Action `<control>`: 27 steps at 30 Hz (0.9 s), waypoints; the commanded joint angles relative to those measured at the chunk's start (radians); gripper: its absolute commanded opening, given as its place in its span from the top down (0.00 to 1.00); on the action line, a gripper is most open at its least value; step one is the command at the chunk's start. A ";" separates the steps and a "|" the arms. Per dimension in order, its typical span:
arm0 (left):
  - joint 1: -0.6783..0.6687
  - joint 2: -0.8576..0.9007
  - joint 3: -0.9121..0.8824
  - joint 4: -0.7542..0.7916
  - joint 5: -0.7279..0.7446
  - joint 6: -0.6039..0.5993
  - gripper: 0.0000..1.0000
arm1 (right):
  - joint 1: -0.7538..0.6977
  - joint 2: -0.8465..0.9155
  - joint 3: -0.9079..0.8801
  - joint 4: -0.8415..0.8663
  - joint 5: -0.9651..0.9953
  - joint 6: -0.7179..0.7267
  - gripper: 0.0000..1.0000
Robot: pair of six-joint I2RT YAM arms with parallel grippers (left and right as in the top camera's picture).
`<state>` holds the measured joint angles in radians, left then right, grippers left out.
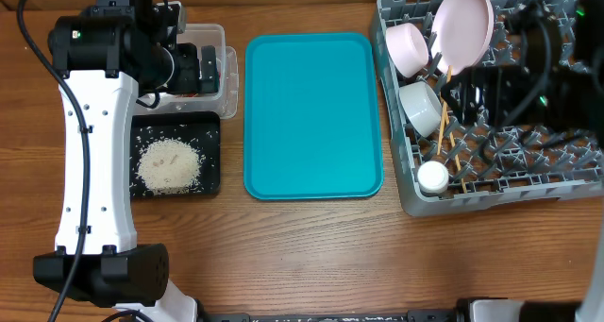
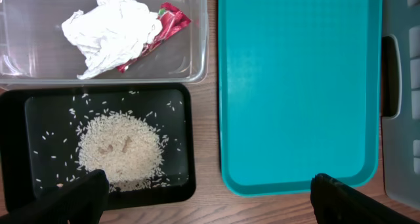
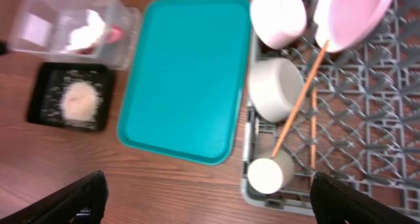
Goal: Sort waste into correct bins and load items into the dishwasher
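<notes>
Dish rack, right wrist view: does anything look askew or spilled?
The two chopsticks lie loose across the pegs of the dish rack, one slanting past a bowl toward the cup. Nothing looks spilled: the rice sits inside the black tray.

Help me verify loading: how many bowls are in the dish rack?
2: one bowl beside the plate at the dish rack's back left, the second bowl in front; the right arm hides some rack.

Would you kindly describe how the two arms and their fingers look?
The left arm has a white link with small dark dots, black joints and black cables. The right arm looks black and white, cabled. Left fingers and right fingers are black.
</notes>
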<state>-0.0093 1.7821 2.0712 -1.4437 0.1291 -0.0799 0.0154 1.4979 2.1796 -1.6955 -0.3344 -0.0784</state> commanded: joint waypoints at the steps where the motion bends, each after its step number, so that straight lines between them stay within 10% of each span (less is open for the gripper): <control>1: 0.003 -0.020 0.019 0.004 -0.006 -0.010 0.00 | 0.000 -0.033 0.011 0.002 -0.035 0.003 0.00; 16: 0.003 -0.020 0.019 0.004 -0.006 -0.010 0.00 | -0.041 -0.459 -0.155 0.170 0.027 0.003 0.00; 27: 0.003 -0.020 0.019 0.004 -0.006 -0.010 0.00 | -0.041 -0.946 -1.124 1.110 0.093 0.005 0.00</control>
<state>-0.0093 1.7824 2.0712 -1.4433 0.1261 -0.0799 -0.0200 0.6556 1.2690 -0.7116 -0.2687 -0.0780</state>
